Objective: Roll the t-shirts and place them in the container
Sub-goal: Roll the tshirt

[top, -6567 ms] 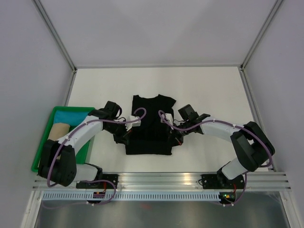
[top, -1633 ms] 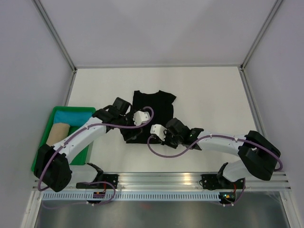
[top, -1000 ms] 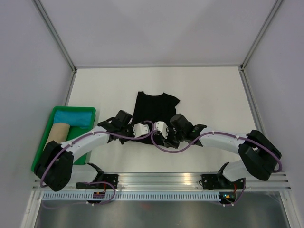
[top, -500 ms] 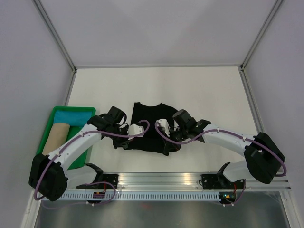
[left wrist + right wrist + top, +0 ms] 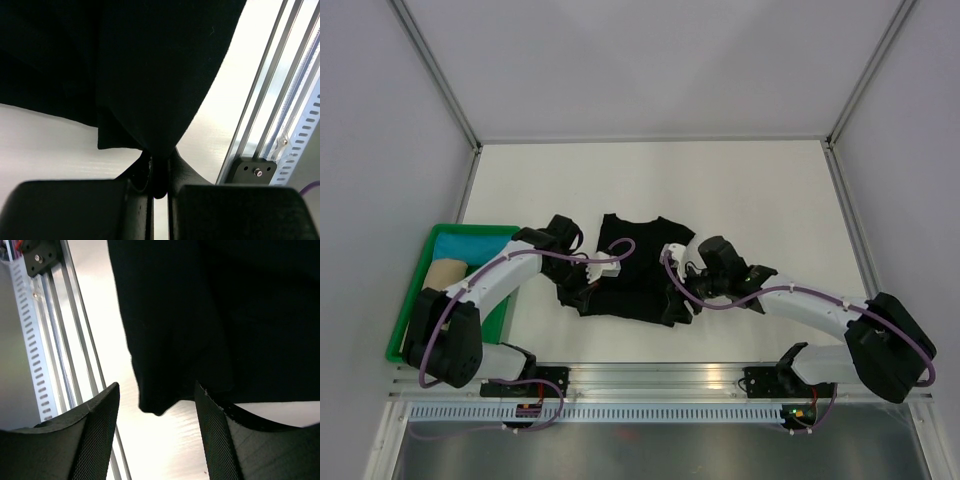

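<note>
**Left gripper** (image 5: pixel 159 167): the smooth black fingers are pressed together, pinching a fold at the edge of the plain black short-sleeved t-shirt of soft thin cloth (image 5: pixel 638 262). Only the left wrist view shows this pinch. In the overhead view the wrist body covers it.

**Right gripper** (image 5: pixel 156 390): the jaws are spread wide. A hanging corner of the t-shirt lies between the two black mesh-textured fingers (image 5: pixel 95 435) and is not clamped. The overhead view shows only that this gripper sits at the garment's near right corner.

**T-shirt:**
- It lies on the white matte table surface (image 5: pixel 740 190), between the two arms and toward the near edge.
- The neckline and short sleeves point to the far side.
- The near hem is bunched and uneven where the grippers meet it.
- The cloth is uniformly black, with no print, and drapes in soft folds.

**Surroundings:**
- A ribbed aluminium rail (image 5: pixel 660 378) runs along the near edge of the table and appears in both wrist views.
- A green rectangular plastic bin (image 5: pixel 470 229) stands at the left. It holds a teal cloth (image 5: pixel 470 246) and a tan cylindrical roll (image 5: pixel 442 275).
</note>
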You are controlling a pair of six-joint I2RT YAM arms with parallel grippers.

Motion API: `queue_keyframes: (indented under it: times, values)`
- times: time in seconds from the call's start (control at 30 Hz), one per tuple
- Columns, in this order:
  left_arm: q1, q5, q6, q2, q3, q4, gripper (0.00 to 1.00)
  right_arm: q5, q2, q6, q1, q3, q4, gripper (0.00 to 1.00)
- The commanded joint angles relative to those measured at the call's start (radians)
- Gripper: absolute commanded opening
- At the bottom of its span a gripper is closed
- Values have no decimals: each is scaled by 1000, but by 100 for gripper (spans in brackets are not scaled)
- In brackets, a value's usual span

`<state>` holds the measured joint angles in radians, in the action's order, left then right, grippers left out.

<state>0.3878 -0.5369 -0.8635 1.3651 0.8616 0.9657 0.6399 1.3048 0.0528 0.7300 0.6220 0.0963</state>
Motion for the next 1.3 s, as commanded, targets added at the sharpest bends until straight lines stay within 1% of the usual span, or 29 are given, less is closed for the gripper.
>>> queue_keyframes:
  times: [0.0, 0.03, 0.07, 0.13, 0.17, 0.2, 0.23, 0.27, 0.33, 0.53, 0.63, 0.67, 0.7, 0.77, 0.87, 0.9, 0.97, 1.0, 1.07, 1.13, 1.17, 1.2, 1.27]
  values:
    - [-4, -75, -51, 6, 33, 10, 2, -77, -71, -123, 49, -50, -128, 68]
    - [-3, -75, -48, 9, 34, 11, 2, -109, -73, -154, 64, -62, -145, 68]
    - [-4, -75, -42, 17, 37, 10, 2, -137, -73, -183, 89, -100, -200, 68]
    - [-4, -67, -39, 17, 40, 10, 2, -184, -50, -244, 100, -134, -265, 67]
    - [-6, -69, -40, 12, 40, 10, 2, -189, -39, -258, 104, -146, -314, 66]
    - [-7, -72, -39, 11, 40, 8, 2, -198, -18, -281, 108, -145, -325, 63]
    - [-6, -74, -32, 14, 42, 8, 2, -203, -9, -291, 111, -139, -329, 35]
    - [-6, -72, -26, 12, 40, 10, 2, -212, 0, -303, 111, -122, -320, 19]
    - [-6, -71, -17, 9, 30, 10, 2, -198, 14, -306, 112, -105, -302, 0]
    - [-7, -64, 6, -69, -48, 19, 2, -102, -47, -358, 111, -120, -305, 1]
    - [-6, -63, 17, -84, -52, 25, 3, -65, -62, -373, 109, -123, -296, 0]
    - [-6, -63, 17, -81, -49, 24, 4, -56, -62, -372, 108, -119, -291, 0]
    - [-7, -61, 20, -75, -44, 22, 9, -52, -55, -370, 105, -116, -287, 0]
    - [-15, -61, 35, -52, -23, 4, 13, -39, -42, -364, 86, -104, -280, 1]
    - [-29, -55, 66, -25, 14, -22, 26, 1, -7, -351, 48, -84, -270, 0]
    - [-33, -52, 76, -23, 20, -34, 37, 3, 5, -338, 40, -79, -264, 0]
    - [-38, -43, 122, -26, 24, -68, 43, 12, 17, -327, 19, -62, -253, 0]
    - [-43, -41, 136, -40, 19, -97, 48, 18, 27, -327, 14, -59, -254, 0]
    - [-47, -49, 162, -49, 4, -126, 49, 30, 33, -334, -6, -50, -254, 0]
    - [-46, -60, 169, -52, -4, -159, 47, 46, 42, -343, -15, -51, -259, 0]
    - [-46, -61, 179, -46, -1, -166, 44, 55, 47, -343, -23, -54, -263, 0]
    - [-47, -61, 182, -29, 5, -174, 36, 60, 53, -343, -26, -56, -260, 0]
    - [-47, -61, 198, -6, 25, -174, 30, 79, 60, -343, -44, -59, -259, 0]
